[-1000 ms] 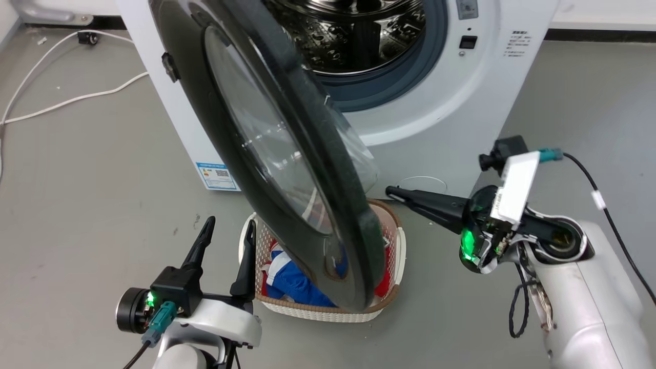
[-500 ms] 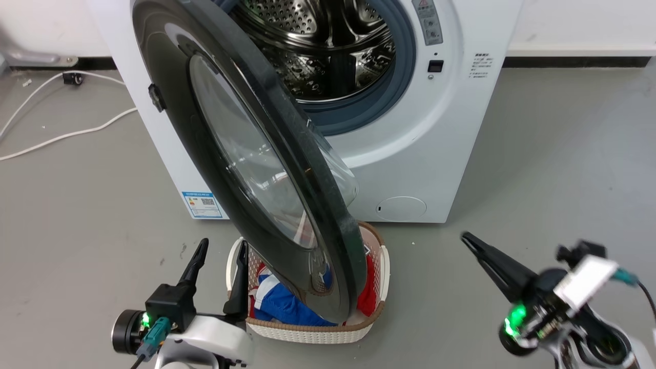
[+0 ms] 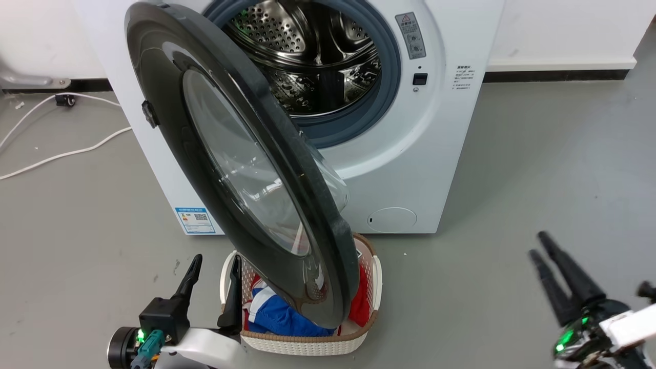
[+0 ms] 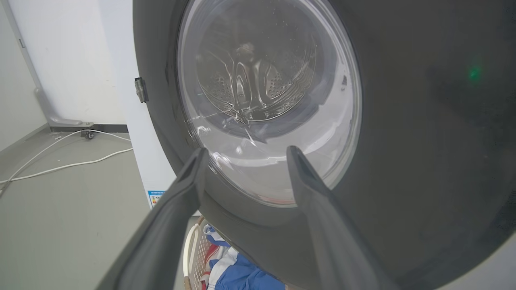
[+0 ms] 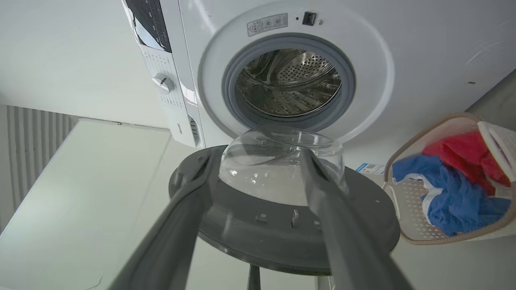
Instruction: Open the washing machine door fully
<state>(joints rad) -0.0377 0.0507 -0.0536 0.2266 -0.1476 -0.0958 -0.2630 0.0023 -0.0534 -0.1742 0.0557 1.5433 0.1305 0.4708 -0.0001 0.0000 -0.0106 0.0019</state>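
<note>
Evidently the door [image 3: 241, 169] is standing swung wide across frame centre, hiding part of the basket [image 3: 302, 346]. The left end effector [image 3: 216, 258], lower left, and right end effector [image 3: 537, 243], lower right, are hanging spread and empty, likely clearing its swing.

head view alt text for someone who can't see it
The washing machine door stands swung out from the white washer, baring the steel drum, above a basket of clothes. Left gripper and right gripper sit low, jaws open.

The glossy black washing machine door [image 3: 241, 164] stands swung open.
</note>
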